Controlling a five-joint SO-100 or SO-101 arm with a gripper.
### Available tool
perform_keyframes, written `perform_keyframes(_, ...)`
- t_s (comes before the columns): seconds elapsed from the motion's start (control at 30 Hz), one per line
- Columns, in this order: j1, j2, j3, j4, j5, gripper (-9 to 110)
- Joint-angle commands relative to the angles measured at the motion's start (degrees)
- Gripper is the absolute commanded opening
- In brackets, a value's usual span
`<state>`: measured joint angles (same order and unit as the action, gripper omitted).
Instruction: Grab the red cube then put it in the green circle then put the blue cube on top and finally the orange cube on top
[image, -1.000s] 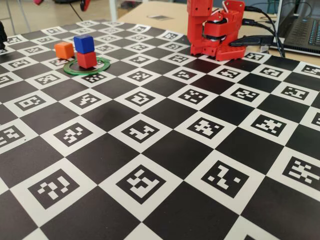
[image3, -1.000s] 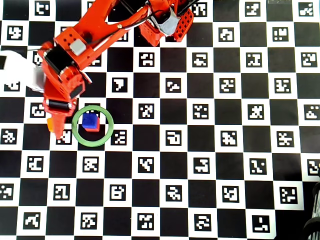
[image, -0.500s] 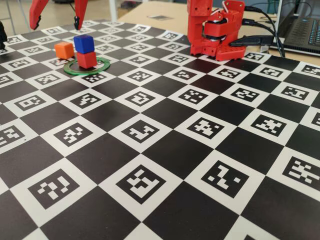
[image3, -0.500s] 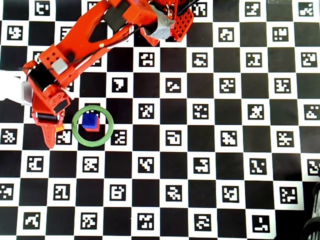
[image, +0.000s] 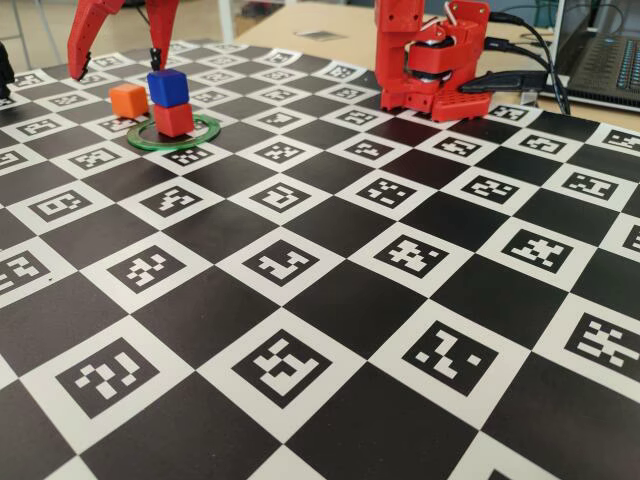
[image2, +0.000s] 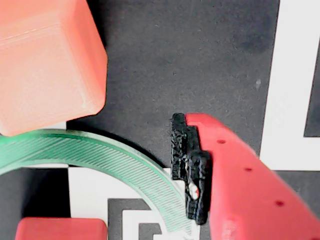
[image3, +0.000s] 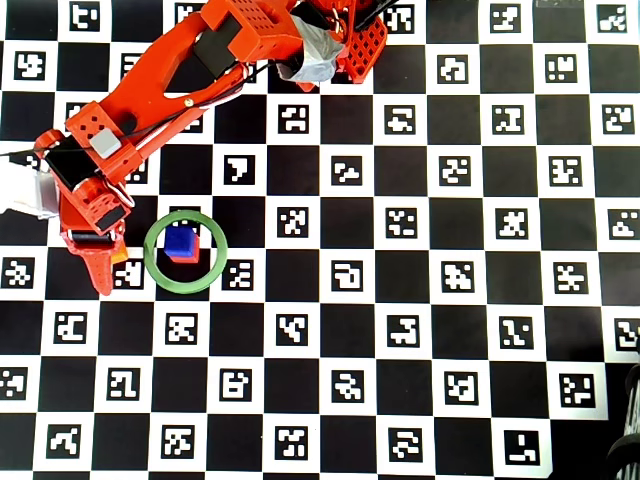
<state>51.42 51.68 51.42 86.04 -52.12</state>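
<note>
The blue cube (image: 167, 86) sits on top of the red cube (image: 174, 119), which stands inside the green circle (image: 205, 133). The orange cube (image: 128, 99) stands on the board just left of the ring, outside it. My gripper (image: 115, 68) is open and empty, its two fingers spread above and around the orange cube. In the wrist view the orange cube (image2: 50, 60) fills the upper left, the green circle (image2: 100, 155) curves below it, the red cube (image2: 60, 230) shows at the bottom edge, and one black-padded finger (image2: 190, 170) shows. From overhead, the blue cube (image3: 180, 241) hides most of the red cube and my gripper covers the orange cube.
The board (image: 330, 300) is a black-and-white checker of marker tiles. The arm's red base (image: 430, 60) stands at its far edge with cables trailing right. A laptop (image: 610, 60) lies at the far right. The arm (image3: 180, 80) stretches over the board's upper left.
</note>
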Motion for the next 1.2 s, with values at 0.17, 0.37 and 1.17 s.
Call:
perform_keyframes(0.17,0.4,-1.1,-5.7,-1.8,0.3,52)
perform_keyframes(0.37,0.6,-3.4,-5.7,-4.1,1.1,52)
perform_keyframes(1.17,-0.3,-5.4,-5.1,-7.3,2.1,52)
